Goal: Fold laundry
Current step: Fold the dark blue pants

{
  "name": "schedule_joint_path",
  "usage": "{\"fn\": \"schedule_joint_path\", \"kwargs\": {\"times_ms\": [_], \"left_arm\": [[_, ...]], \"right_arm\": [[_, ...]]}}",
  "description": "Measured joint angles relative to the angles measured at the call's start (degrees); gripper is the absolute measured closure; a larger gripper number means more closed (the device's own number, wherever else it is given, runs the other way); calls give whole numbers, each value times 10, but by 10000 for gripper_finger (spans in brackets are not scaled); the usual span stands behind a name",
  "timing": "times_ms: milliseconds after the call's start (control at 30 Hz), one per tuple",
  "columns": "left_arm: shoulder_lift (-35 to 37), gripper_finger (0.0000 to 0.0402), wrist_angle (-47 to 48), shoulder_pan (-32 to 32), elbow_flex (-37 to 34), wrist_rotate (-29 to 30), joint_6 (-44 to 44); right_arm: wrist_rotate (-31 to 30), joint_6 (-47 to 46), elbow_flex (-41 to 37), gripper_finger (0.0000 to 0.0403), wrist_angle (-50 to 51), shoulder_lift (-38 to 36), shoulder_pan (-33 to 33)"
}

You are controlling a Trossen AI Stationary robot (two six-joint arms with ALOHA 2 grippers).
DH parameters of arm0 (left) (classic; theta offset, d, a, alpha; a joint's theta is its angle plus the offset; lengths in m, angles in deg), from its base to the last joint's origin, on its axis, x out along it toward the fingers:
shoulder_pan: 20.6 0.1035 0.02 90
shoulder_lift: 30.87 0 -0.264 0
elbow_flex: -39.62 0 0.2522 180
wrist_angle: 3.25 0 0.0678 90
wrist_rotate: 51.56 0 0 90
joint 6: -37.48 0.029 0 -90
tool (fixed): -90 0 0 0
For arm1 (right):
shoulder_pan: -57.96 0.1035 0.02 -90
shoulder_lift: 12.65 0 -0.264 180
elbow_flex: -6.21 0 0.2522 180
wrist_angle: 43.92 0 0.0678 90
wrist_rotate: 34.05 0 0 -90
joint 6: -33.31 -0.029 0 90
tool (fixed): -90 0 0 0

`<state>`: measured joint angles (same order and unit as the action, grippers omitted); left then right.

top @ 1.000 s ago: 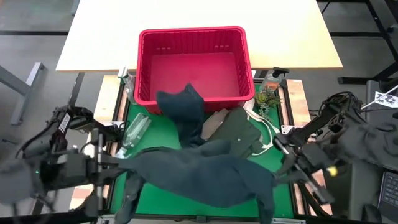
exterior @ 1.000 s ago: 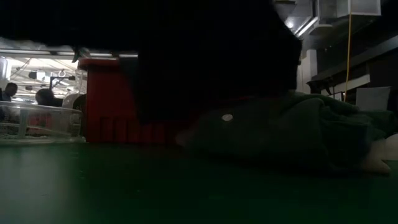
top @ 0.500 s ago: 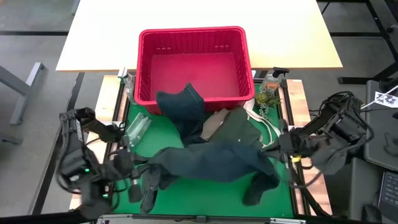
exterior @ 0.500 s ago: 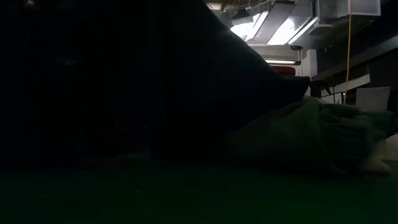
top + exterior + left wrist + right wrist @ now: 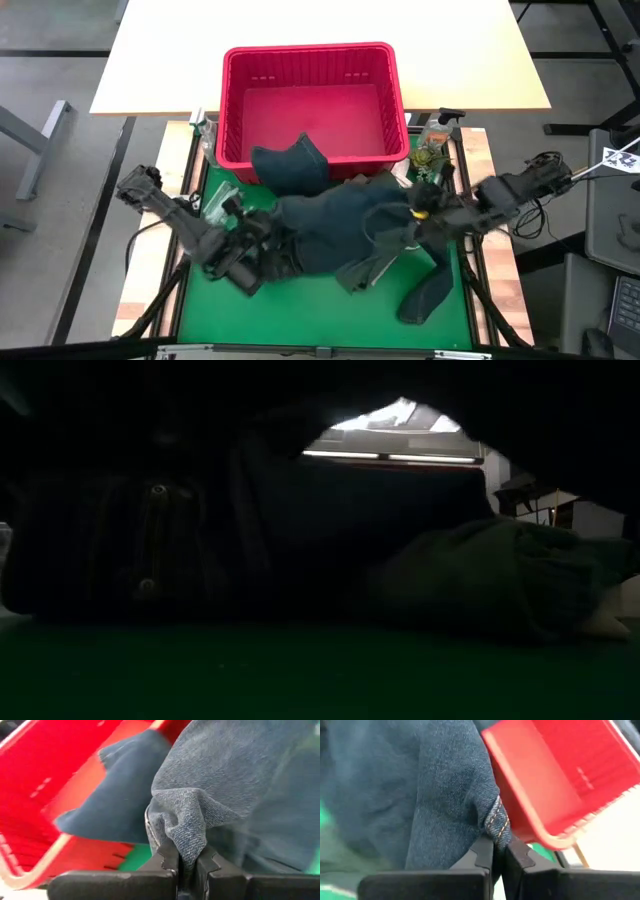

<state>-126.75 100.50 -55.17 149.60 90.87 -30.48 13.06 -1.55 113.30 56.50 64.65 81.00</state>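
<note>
Denim lies on the green mat (image 5: 300, 310): the dark blue jeans (image 5: 335, 230) lie bunched across the middle of it, with one leg trailing off toward the front right corner. The left gripper (image 5: 186, 861) is low over the mat at the left end of the jeans, its two dark fingers (image 5: 167, 857) pressed together on a puckered fold of the fabric. The right gripper (image 5: 498, 851) is at the right end of the jeans, pinching a stitched hem edge between fingers that stand almost completely together. Seen from table height, an olive-green buttoned shirt (image 5: 500, 575) lies heaped on the mat on the right of that picture, with dark cloth hanging in front of the lens over most of the rest. Just beside the left arm, a clear plastic bottle (image 5: 216, 200) lies on its side at the mat's left edge. Behind the jeans stands the red slatted basket (image 5: 312, 60), upright, its floor bare red apart from another dark blue piece (image 5: 292, 165) draped over its near rim, part inside and part hanging out toward the jeans. Beyond the basket is a pale tabletop (image 5: 170, 60).
</note>
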Motion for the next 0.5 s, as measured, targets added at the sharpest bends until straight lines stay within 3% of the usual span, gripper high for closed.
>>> {"fn": "schedule_joint_path", "kwargs": {"times_ms": [233,500], "left_arm": [[0,395,-5,79,-65,-30,10],[0,395,2,119,-86,-46,11]], "right_arm": [[-5,86,-24,384,-20,1,-130],[85,215,-27,384,-110,1,-204]]}}
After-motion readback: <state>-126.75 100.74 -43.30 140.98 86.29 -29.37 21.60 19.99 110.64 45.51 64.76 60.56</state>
